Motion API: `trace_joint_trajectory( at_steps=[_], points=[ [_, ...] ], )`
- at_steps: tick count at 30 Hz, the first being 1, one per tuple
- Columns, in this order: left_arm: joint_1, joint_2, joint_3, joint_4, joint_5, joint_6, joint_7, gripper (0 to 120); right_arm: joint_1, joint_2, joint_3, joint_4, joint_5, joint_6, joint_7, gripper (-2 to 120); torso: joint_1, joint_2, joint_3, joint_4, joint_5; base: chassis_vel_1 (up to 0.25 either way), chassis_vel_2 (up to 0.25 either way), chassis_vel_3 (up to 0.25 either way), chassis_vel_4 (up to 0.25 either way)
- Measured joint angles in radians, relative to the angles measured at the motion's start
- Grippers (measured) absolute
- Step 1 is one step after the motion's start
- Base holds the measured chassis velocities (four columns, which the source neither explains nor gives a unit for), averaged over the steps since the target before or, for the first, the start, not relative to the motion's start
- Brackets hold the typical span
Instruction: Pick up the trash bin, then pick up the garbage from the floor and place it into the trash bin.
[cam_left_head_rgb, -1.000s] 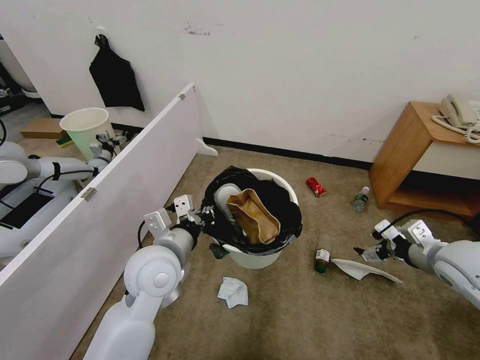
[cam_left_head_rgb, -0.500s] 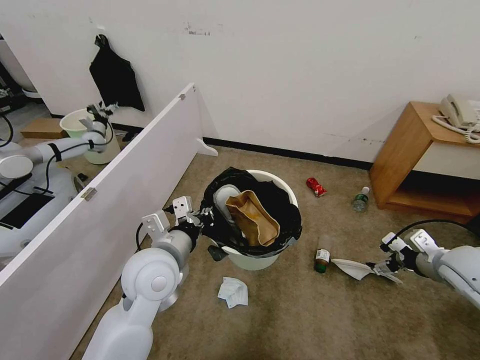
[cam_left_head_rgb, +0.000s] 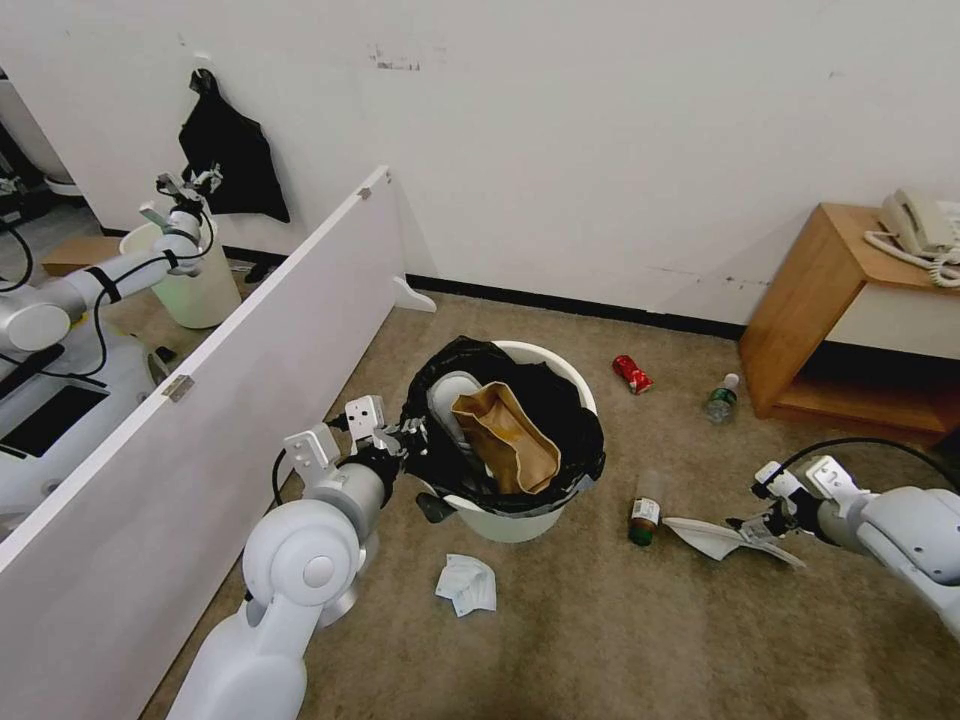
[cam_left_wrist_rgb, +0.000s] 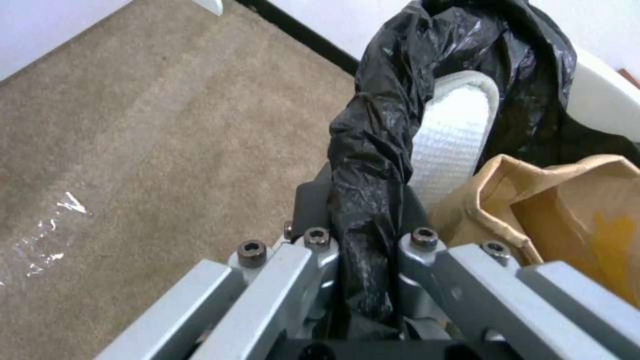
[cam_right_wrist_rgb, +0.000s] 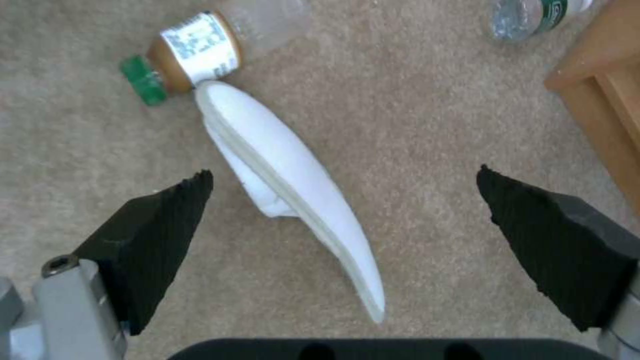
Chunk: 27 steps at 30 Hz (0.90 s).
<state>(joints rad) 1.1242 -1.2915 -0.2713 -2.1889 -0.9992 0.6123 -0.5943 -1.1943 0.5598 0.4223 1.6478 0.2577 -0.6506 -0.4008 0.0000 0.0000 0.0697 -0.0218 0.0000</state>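
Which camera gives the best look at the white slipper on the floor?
The right wrist view: the slipper lies large between the open right gripper's fingers. The head view shows it small, beside that gripper.

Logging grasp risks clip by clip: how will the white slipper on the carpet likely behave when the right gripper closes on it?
The white slipper looks thin and flat, so probably light and floppy, sagging from wherever it is pinched. It lies on edge between the open right gripper fingers, so it may fold. Its toe touches the small bottle, which could roll if nudged.
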Motion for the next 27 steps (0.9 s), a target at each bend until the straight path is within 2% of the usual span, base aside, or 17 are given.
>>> trace_joint_trajectory(
  at_steps=[27],
  points=[
    [0.001,-0.004,0.011,0.010,0.011,-0.002,0.010,4,0.044,0.069,-0.064,-0.102,-0.090,0.070,0.020,100,0.000,0.000,0.000,0.0001,-0.0001,0.000,0.000,0.000,0.000]
  ],
)
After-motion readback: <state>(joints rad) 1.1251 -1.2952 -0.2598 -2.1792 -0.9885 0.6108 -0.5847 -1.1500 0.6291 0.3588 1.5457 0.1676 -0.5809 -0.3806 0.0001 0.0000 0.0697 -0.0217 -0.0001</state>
